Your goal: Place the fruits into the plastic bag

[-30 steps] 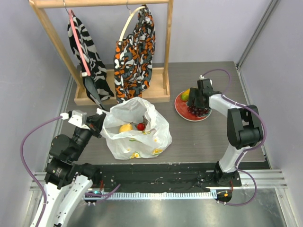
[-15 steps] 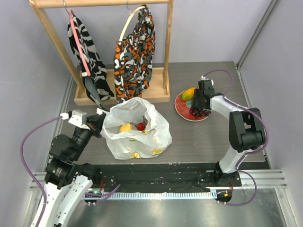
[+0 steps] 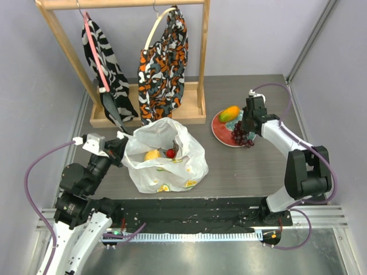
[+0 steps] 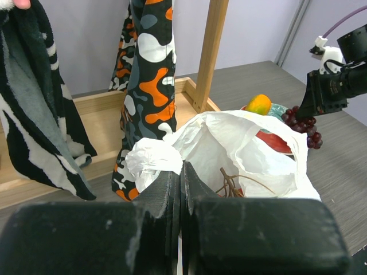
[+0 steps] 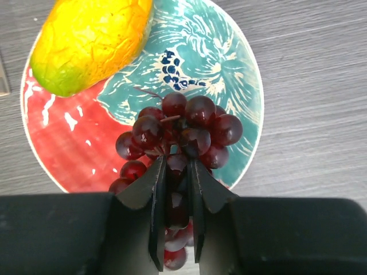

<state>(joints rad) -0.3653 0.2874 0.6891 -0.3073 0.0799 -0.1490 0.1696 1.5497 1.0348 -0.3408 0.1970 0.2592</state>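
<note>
The white plastic bag (image 3: 172, 166) with citrus prints stands open left of centre, holding a yellow fruit (image 3: 152, 154) and a round red fruit (image 3: 171, 153). My left gripper (image 3: 120, 144) is shut on the bag's bunched left edge (image 4: 152, 160) and holds it up. At the right, my right gripper (image 5: 176, 163) is shut on the dark purple grape bunch (image 5: 183, 129), which hangs just above the plate (image 5: 229, 69). In the top view the grape bunch (image 3: 243, 136) dangles over the plate's right rim. The orange-green mango (image 3: 229, 113) lies on the plate's far side.
A wooden rack (image 3: 146, 117) stands at the back left behind the bag. A zebra-striped cloth (image 3: 106, 63) and an orange-black cloth (image 3: 163, 63) hang from it. Grey walls close off the right side and the back.
My right gripper has closed on the grape bunch and raised it, shifting slightly right over the plate's edge. The left gripper and the bag have not moved.
</note>
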